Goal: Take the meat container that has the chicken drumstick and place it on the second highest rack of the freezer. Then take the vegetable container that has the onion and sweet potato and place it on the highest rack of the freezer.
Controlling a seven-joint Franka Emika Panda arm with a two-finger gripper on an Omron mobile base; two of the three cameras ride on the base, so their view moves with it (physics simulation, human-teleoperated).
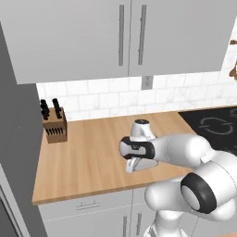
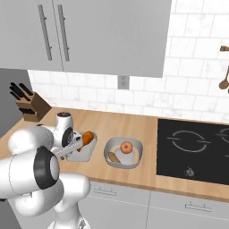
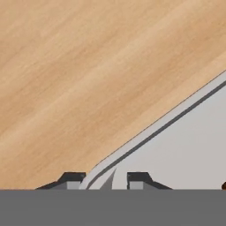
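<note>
The fingers (image 3: 105, 180) straddle the near container's (image 2: 83, 153) rim at the round bowl's (image 2: 124, 153) nine o'clock on the table (image 2: 134, 127); whether they pinch it I cannot tell. So thin an edge hold could let the container tilt, spilling its orange-brown food (image 2: 88, 138).

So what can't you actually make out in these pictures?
- Left container: the arm hides most of it in the right base view; one orange item shows, the rest cannot be told.
- Gripper: the hand view cuts off all but its tips astride a container's rim; firmness of grip is unclear.
- Freezer racks: hidden.
- Hanging utensils: cut by the edge.
</note>
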